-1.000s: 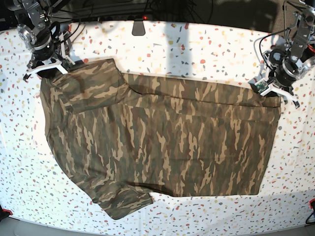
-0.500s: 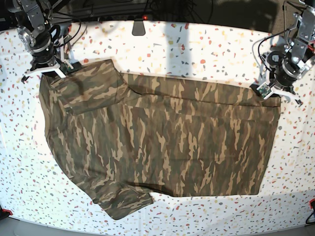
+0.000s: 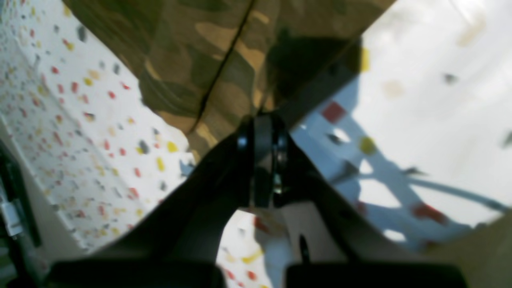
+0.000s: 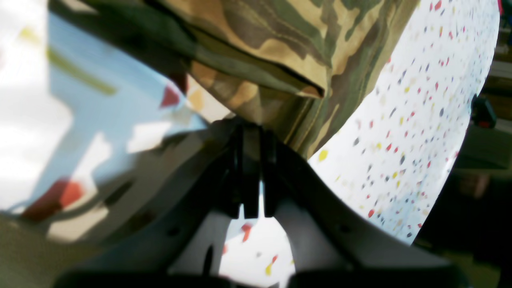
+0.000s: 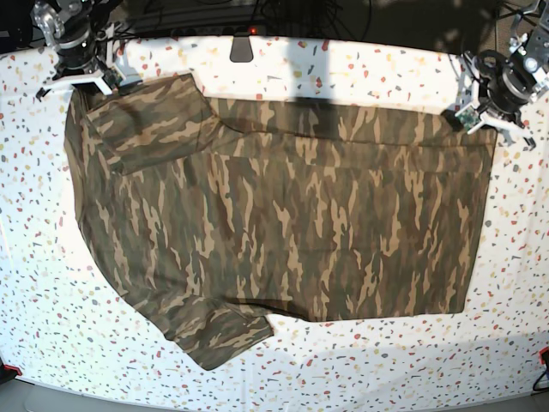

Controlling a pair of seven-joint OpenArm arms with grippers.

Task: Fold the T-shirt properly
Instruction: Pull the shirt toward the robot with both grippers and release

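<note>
Two pincers grip the T-shirt (image 5: 274,215) at its far corners, as we see from the base view. Our left pincer (image 5: 493,124), at the right of that view, is clamped tight on the far right corner of the cloth; the left wrist view shows its dark jaws pressed together with the camouflage fabric (image 3: 224,64) pinched between them. Our right pincer (image 5: 83,83), at the far left of the base view, is likewise closed on the far left corner, and the right wrist view shows a folded hem of the cloth (image 4: 280,52) caught in its narrow jaws.

We find the shirt spread across the middle of the speckled white surface (image 5: 343,378), its length running left to right. One sleeve (image 5: 219,335) lies flat at the near left, pointing toward the near edge. Another sleeve (image 5: 150,120) sits folded over the body at the far left, just beside the right pincer. Along the far edge the cloth runs nearly straight between the two pincers. A dark bracket (image 5: 242,45) sits at the far rim of the surface, apart from the shirt.
</note>
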